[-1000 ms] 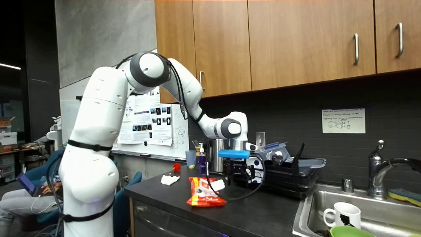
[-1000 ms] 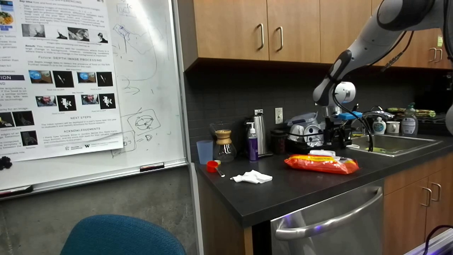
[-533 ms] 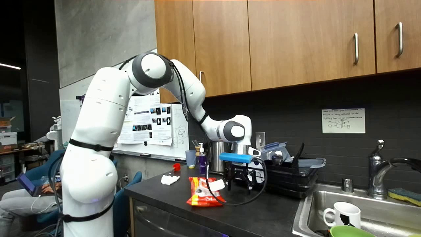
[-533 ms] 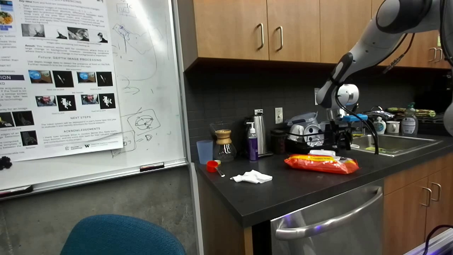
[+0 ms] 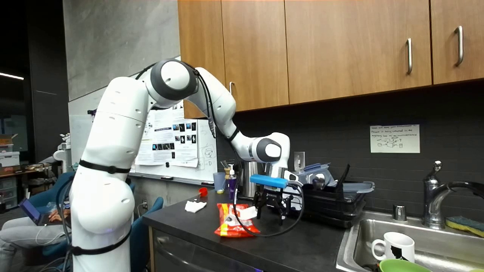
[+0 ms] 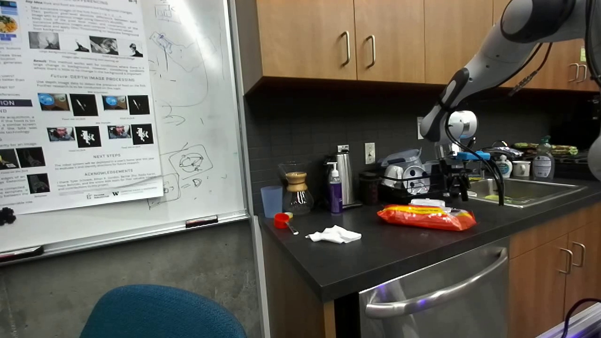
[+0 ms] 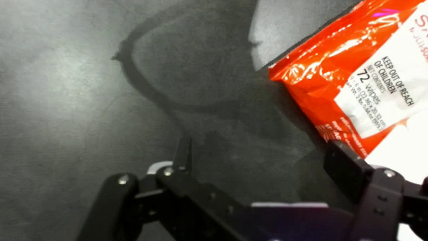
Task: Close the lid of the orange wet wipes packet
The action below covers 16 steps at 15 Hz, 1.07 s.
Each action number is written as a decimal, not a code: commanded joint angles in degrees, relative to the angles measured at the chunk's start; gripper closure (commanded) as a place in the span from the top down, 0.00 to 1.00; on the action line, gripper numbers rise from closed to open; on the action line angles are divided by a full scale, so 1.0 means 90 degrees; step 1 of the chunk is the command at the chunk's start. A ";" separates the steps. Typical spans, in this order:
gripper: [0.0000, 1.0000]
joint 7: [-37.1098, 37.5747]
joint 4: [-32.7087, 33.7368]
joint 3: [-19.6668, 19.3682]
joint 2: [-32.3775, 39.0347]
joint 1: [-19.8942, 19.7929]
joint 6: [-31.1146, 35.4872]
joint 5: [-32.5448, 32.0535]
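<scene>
In an exterior view, left to right: arm (image 5: 100, 162) up and bent over the bench (image 5: 302, 245). Crumpled white sheet (image 5: 195, 206) near the bench end, red scoop (image 5: 203, 192) near it, farther back, then blue cup (image 5: 219, 181) and purple pump bottle (image 5: 232, 187). Orange wet wipes packet (image 5: 228, 223) lies flat on the bench, nearer the camera than the bottle. Lid (image 5: 247, 213) is a white patch at the packet edge facing the tool (image 5: 270, 218); can't read its angle. Tool points down just beside that edge, fingers (image 7: 347, 170) wide apart. Wrist view: one finger over the bench, bench surface showing in the gap, other finger overlapping the packet's edge in view. Contact with packet or lid: can't tell. Further right: loaded black dish rack (image 5: 329, 209), then sink (image 5: 351, 241) with white mug (image 5: 393, 243) and green dish (image 5: 402, 266), handwritten note (image 5: 395, 139) on the wall above, faucet (image 5: 435, 204), sponge (image 5: 466, 225) at far right.
</scene>
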 commanded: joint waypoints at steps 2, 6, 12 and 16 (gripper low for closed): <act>1.00 -0.0414 -0.0346 0.0208 -0.0396 -0.0129 -0.0093 0.0399; 1.00 -0.0693 -0.0492 0.0232 -0.0567 -0.0114 -0.0193 0.0568; 1.00 -0.1028 -0.0713 0.0207 -0.0917 -0.0078 -0.0422 0.0770; 1.00 -0.1213 -0.0922 0.0214 -0.1129 -0.0005 -0.0496 0.0806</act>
